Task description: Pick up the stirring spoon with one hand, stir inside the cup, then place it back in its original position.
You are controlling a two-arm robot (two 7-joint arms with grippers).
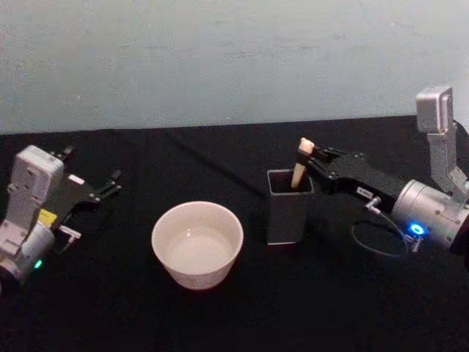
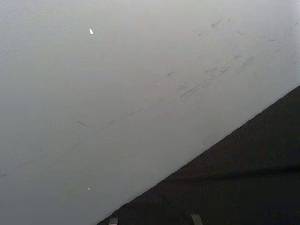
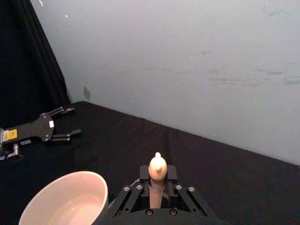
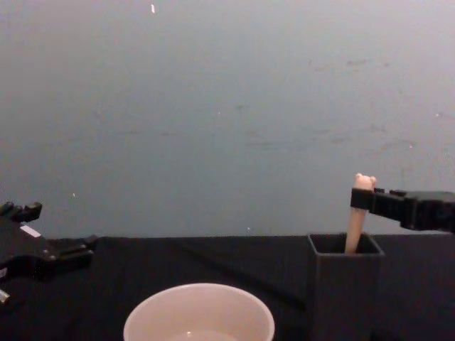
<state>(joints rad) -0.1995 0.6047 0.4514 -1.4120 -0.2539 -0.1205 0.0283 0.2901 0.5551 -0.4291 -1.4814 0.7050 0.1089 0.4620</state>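
The right gripper (image 1: 311, 152) pinches the spoon (image 1: 299, 167), which stands in the holder (image 1: 287, 213) beside the cup (image 1: 196, 243) mid-table (image 1: 330, 301). The left gripper (image 1: 91, 169) rests open near the table's left edge.

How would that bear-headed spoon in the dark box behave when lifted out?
Probably light and stiff: the stirring spoon is slim, its handle straight. The smooth rounded handle may swivel in the right gripper. Lifted at a slant, it might catch and tip the tall narrow holder. The left gripper idles far left.
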